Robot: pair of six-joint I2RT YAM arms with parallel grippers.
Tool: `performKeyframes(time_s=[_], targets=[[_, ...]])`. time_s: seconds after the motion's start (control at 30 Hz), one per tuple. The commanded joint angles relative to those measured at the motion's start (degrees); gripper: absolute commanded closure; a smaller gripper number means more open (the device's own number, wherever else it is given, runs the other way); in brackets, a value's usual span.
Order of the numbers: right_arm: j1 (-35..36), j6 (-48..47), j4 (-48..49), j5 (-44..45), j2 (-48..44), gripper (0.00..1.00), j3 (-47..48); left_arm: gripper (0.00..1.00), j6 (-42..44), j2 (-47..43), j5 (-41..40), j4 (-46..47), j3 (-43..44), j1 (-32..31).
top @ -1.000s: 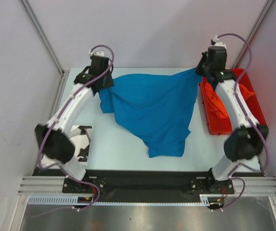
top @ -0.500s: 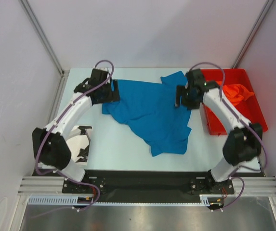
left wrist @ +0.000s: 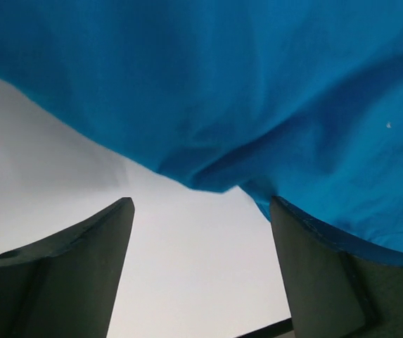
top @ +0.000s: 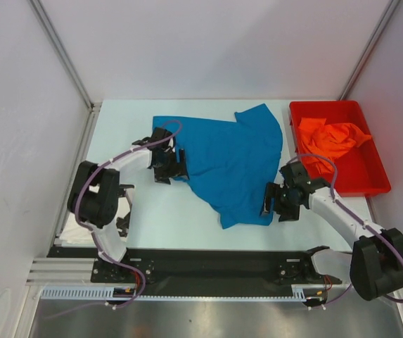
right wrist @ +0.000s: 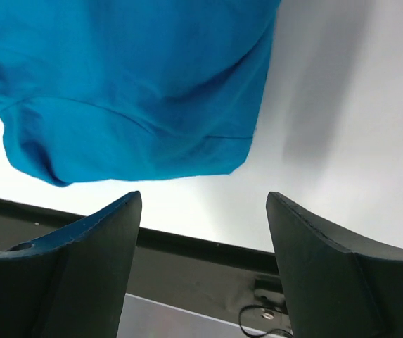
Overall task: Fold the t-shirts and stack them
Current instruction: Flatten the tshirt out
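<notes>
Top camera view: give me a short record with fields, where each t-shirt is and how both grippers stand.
blue t-shirt: spread crumpled on table, unfolded
orange t-shirt: bunched in red bin
white blotched t-shirt: near left table edge, partly hidden by left arm
left gripper: open, at blue t-shirt's left edge
right gripper: open, beside its near right corner

Plain pale walls point(top: 208, 42), metal corner struts point(top: 60, 53), pale blue tabletop point(top: 173, 218), aluminium rail point(top: 60, 271) along near edge
</notes>
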Motion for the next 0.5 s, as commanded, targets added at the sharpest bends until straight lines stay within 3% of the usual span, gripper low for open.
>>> performKeyframes(time_s=[0.0, 0.07, 0.2, 0.27, 0.3, 0.37, 0.4, 0.47], targets=[[-0.7, 4.1, 7.7, -3.1, 0.1, 0.22, -1.9, 0.19, -0.9, 2.9, 0.6, 3.4, 5.2, -0.1], [-0.6, 5.6, 8.8, -3.5, 2.6, 0.25, -2.2, 0.24, -0.8, 5.0, 0.2, 2.9, 6.3, -0.1], [-0.5, 7.1, 11.5, -3.1, 6.1, 0.38, -2.8, 0.57, -0.5, 6.1, -1.0, 1.4, 7.7, -0.1], [-0.3, 7.7, 12.5, -2.8, 6.3, 0.43, -2.9, 0.63, -0.6, 5.1, -1.3, 1.7, 6.8, -0.1], [-0.3, 7.8, 13.4, -2.3, 6.4, 0.45, -3.0, 0.73, -0.4, 4.2, -1.5, 1.6, 6.4, -0.1], [-0.4, 8.0, 14.2, -1.8, 6.5, 0.67, -3.2, 0.85, 0.1, 3.3, -2.1, 0.7, 5.6, -0.1], [-0.3, 8.1, 14.3, -1.4, 6.6, 0.83, -3.3, 0.98, 0.4, 2.2, -2.7, -0.1, 5.2, -0.1], [-0.3, 7.8, 13.8, -1.3, 6.5, 1.00, -2.5, 1.00, 0.8, 0.4, -3.5, -0.9, 4.7, -0.1]])
